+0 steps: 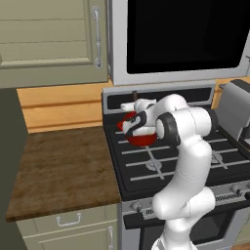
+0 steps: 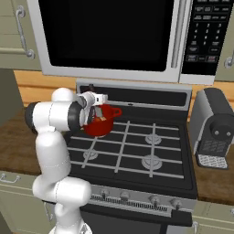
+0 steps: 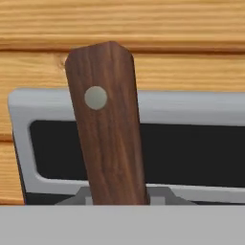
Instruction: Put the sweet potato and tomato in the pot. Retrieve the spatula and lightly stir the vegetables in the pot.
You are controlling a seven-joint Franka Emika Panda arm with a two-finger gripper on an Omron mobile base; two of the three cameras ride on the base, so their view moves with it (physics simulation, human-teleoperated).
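Hand view: spatula (image 3: 107,129) clamped in pincer.

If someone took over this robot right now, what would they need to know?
Gripper: jaws shut on the spatula, handle up, held over the pot.
Pot: on the stove's back left burner.
Sweet potato and tomato: the arm hides the pot's inside, so I cannot tell whether they are in.
Done: spatula fetched and brought to the pot.
Left: check that the vegetables are in, then stir lightly.
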